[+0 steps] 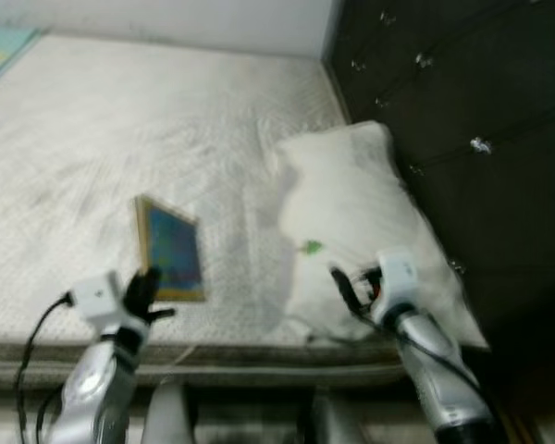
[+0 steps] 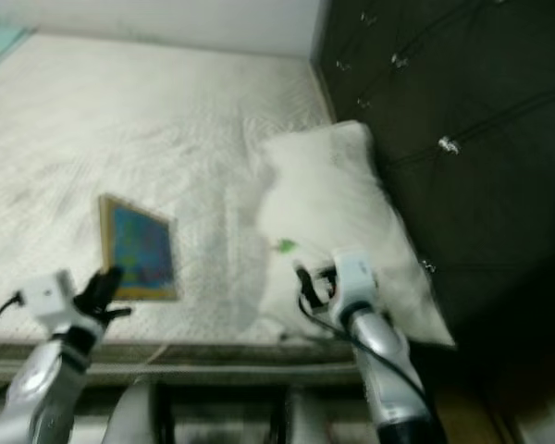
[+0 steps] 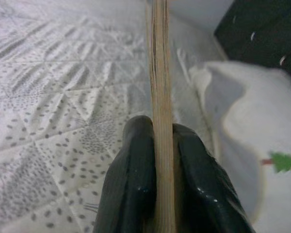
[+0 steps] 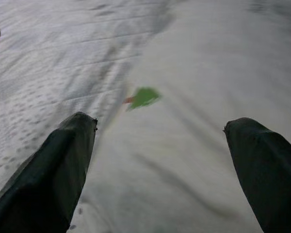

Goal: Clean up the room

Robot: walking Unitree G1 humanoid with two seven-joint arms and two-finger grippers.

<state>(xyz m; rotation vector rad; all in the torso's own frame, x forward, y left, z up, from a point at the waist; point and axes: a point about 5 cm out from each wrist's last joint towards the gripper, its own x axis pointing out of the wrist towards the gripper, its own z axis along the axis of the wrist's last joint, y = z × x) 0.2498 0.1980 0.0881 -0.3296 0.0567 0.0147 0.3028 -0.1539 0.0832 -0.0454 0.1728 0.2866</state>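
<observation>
- A bed [image 1: 92, 139] with a pale quilted cover of grey dotted triangles spreads across the head views; the pictures are somewhat blurred.
- A thin book [image 1: 171, 248] with a yellowish border and blue cover is held up above the cover near the bed's front edge, its lower corner at the left gripper [image 1: 146, 289].
- The left gripper's jaws are clamped on that book — the left wrist view shows the two black fingers [image 3: 131, 184] pressed on either side of its tan edge, which runs straight away from the camera.
- A white pillow [image 1: 351, 213] lies at the robot's right end of the bed, just beside the dark tufted headboard [image 1: 462, 120] with small shiny buttons.
- A small green and red mark [image 4: 143, 97] sits on the pillow's cover.
- The right gripper [image 4: 160, 145] hovers over the pillow's near part with jaws spread wide and nothing between them — the green mark lies ahead of the gap.
- Book and pillow are apart, with a strip of bare cover between them.
- A light wall [image 1: 213, 18] rises behind the bed.
</observation>
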